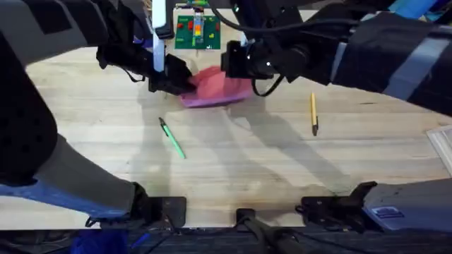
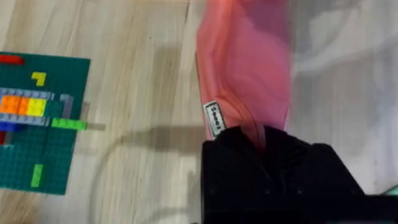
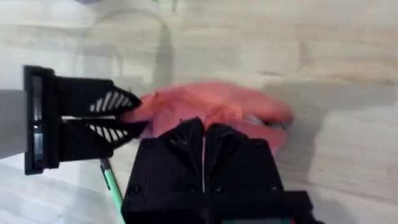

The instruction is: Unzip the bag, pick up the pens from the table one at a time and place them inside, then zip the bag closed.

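Pink oblong soft fabric pouch (image 1: pixel 215 87) is held above pale plank tabletop (image 1: pixel 240 155). Our left jaws (image 1: pixel 171 83) pinch pouch's end; right jaws (image 3: pixel 203 140) closed at its zipper edge. Green pen (image 1: pixel 171 137), yellow-orange pen (image 1: pixel 313 113) near pouch, unloaded. Unzipping under way, we judge.

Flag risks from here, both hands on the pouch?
1. The left hand pinches one end of the pink pouch and the right hand is shut at its top edge; pulling apart could drag the soft fabric rather than run the zipper.
2. The green pen lies on the table near the pouch, so a lowered pouch might knock it.
3. The building-block plate sits just behind, leaving little room.
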Available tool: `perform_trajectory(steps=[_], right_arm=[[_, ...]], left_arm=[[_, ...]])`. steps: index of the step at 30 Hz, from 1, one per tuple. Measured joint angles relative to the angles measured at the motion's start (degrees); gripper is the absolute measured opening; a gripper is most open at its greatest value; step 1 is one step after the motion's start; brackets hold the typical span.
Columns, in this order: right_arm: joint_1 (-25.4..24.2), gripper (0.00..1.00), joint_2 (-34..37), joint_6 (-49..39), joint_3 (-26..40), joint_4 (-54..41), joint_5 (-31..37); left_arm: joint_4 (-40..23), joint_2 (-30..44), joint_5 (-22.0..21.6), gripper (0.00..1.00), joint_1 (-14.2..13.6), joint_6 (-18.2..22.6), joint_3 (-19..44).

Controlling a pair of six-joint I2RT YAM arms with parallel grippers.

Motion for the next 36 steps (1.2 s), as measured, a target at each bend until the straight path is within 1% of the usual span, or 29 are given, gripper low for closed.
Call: perform_trajectory(steps=[9, 18, 22, 26, 36], right_arm=[[0.06, 0.031, -1.53, -3.85, 0.63, -0.28, -0.95], [0.06, 0.031, -0.75, -3.90, 0.98, -0.18, -2.23], [0.06, 0.031, 1.79, -3.44, 1.53, 2.15, -4.62], [0.13, 0.030, 4.15, -2.68, 1.64, 6.71, -8.62], [0.15, 0.030, 7.84, 0.42, 1.68, 12.66, -16.38]], left_arm=[[-0.39, 0.00, 0.56, 0.043, -0.11, 0.00, -0.11], [-0.39, -0.02, 0.60, 0.043, -0.11, 0.01, -0.11], [-0.34, -0.02, 0.67, 0.043, -0.11, 0.02, -0.11], [-0.34, -0.01, 0.83, 0.043, -0.11, 0.01, -0.11], [-0.38, -0.02, 0.80, 0.043, -0.11, 0.02, -0.13]])
